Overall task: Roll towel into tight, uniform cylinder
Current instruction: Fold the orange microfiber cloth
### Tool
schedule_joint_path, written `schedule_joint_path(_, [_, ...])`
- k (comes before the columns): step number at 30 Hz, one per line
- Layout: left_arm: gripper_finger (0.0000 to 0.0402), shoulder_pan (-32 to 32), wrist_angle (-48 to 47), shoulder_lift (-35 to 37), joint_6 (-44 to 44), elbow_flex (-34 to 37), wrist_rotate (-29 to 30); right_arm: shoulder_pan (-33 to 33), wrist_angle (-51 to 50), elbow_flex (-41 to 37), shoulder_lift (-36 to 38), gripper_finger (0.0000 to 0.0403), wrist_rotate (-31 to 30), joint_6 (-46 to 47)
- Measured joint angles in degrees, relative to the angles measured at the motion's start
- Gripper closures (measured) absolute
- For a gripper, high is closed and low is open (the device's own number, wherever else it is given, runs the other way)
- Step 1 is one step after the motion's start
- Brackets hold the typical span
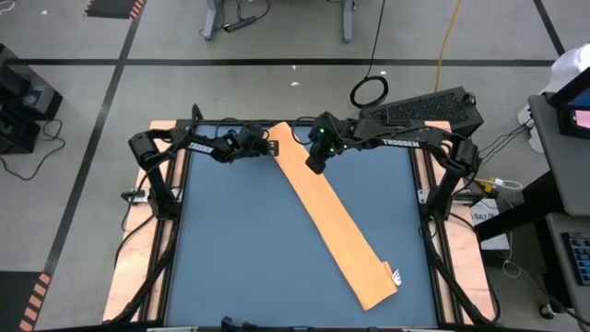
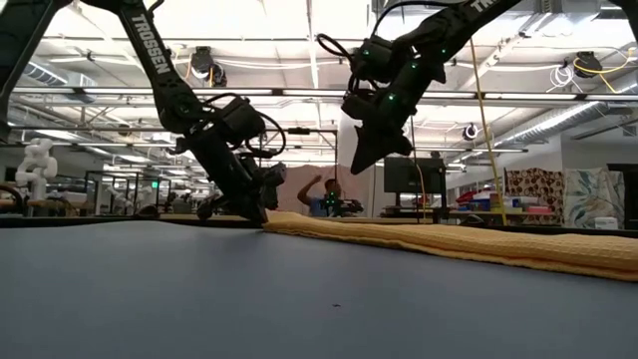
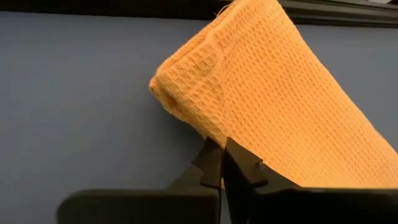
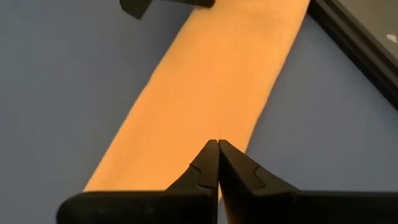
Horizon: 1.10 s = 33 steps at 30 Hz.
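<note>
We note the soft orange-yellow waffle-weave towel (image 1: 332,226) lying folded into a long flat strip, diagonal on the matte blue table mat (image 1: 230,249), its small white tag (image 1: 396,275) at the near end. The left gripper (image 3: 222,163) sits at the strip's far corner, dark fingers pinched shut on the towel edge, which bunches into a rounded fold. The right gripper (image 4: 217,163) hangs above the strip, clenched on nothing.

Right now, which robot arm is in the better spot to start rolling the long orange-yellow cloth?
The left. Its gripper is down at the far end of the orange-yellow waffle-weave towel, shut on a corner. The right gripper hangs shut above the cloth, holding nothing.
</note>
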State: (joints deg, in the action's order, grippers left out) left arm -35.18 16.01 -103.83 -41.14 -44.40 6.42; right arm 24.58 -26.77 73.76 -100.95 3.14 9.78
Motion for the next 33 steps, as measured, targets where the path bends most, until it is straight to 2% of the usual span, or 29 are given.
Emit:
schedule_joint_path(7, [0.0399,-0.86,1.41,0.83,4.25,-0.04,-1.32,-0.72,-5.3,0.0,0.02,0.0403,-0.02,-1.94])
schedule_joint_path(15, [0.04,-1.29,0.26,0.83,10.09,-3.32,-2.31,-0.61,-5.71,0.0,0.02,0.0403,-0.15,-3.43])
schedule_joint_path(20, [0.0401,-1.6,-9.19,0.9,7.08,-5.64,-2.38,-0.59,-6.01,0.0,0.02,0.0403,-0.15,-3.65])
schedule_joint_path(23, [0.0399,-1.03,-11.71,0.9,5.58,-5.64,0.39,-0.59,-6.09,0.0,0.02,0.0403,-0.15,-4.15])
schedule_joint_path(26, [0.0376,-0.29,-12.06,0.9,5.45,-5.64,3.87,-0.59,-6.11,0.0,0.02,0.0403,-0.13,-4.46])
schedule_joint_path(33, [0.0263,0.07,-13.08,0.9,1.07,-5.64,6.55,-0.59,-6.51,0.0,0.03,0.0403,-0.11,-4.48])
